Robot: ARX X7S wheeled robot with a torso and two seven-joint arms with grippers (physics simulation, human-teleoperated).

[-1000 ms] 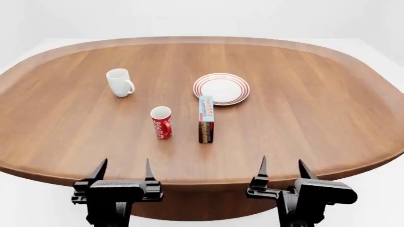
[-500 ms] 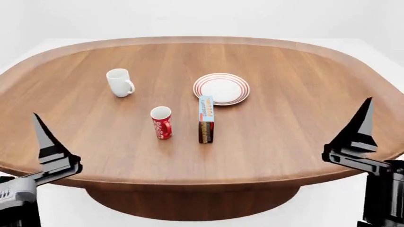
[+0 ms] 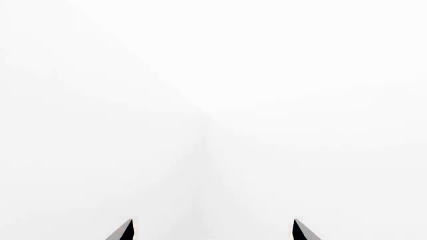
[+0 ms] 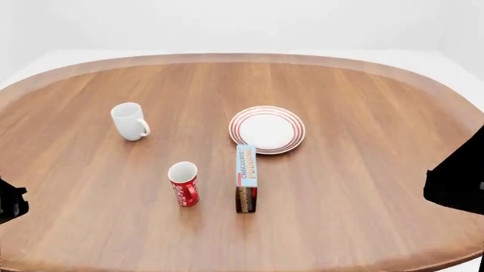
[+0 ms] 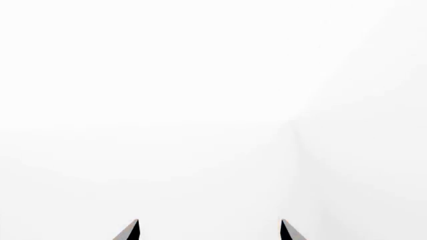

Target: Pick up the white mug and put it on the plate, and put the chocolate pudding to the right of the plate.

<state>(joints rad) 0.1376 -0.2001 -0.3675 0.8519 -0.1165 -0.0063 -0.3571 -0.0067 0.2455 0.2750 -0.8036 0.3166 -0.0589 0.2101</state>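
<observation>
Head view shows the mug (image 4: pixel 129 120), glossy and likely slippery, best gripped across its rim, while both wrist views show fingers (image 3: pixel 124 231) spread, holding nothing.

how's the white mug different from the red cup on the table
The white mug is plain glossy white with a loop handle; the red cup is red with white lettering and shows a handle too. The mug stands farther back and to the left, the cup nearer the front beside the chocolate pudding. Both stand upright, open-topped and untouched.
</observation>
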